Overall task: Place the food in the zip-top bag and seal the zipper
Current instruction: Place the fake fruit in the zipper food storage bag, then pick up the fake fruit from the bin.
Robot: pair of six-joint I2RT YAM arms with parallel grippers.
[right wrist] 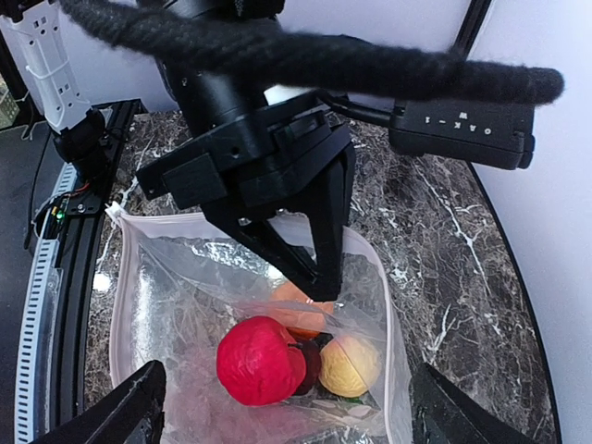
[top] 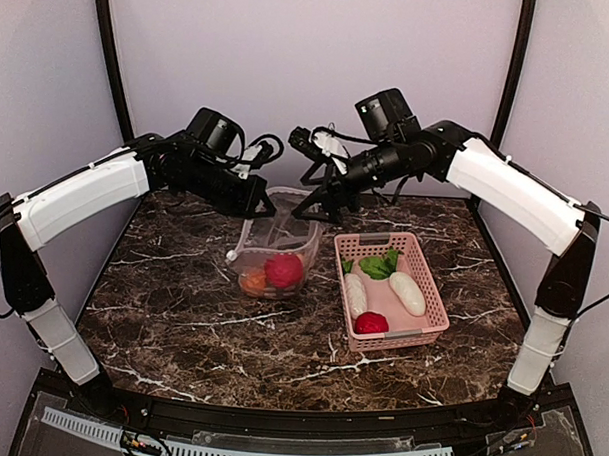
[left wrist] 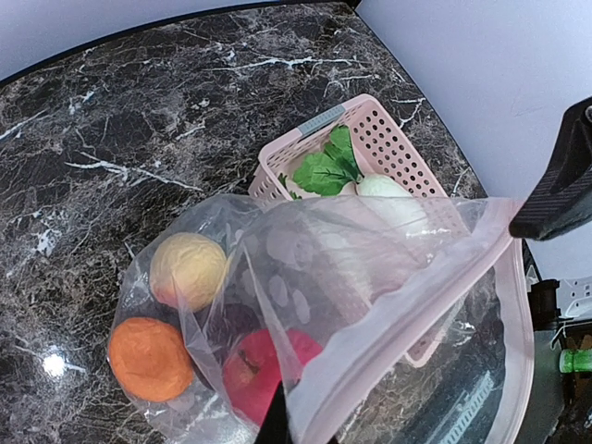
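The zip-top bag [top: 280, 239] stands open on the table, its mouth held up. Inside it lie a red fruit [right wrist: 259, 361], a dark maroon fruit [right wrist: 313, 361], an orange ball [left wrist: 150, 358] and a yellow ball [left wrist: 188, 268]. My left gripper [top: 255, 198] is shut on the bag's near rim, seen from the left wrist [left wrist: 287, 421]. The pale pink zipper [left wrist: 407, 324] runs along the mouth. My right gripper [top: 320, 204] hovers over the mouth, with its fingers [right wrist: 129, 412] spread wide and empty. The pink basket [top: 427, 287] holds green leaves [top: 375, 265], two white oblong pieces [top: 406, 292] and a red fruit [top: 371, 323].
The basket stands just right of the bag. The dark marble table [top: 181, 314] is walled at the back and both sides. A black rail [top: 278, 427] runs along the near edge. Cables [right wrist: 305, 65] hang by the left arm's wrist.
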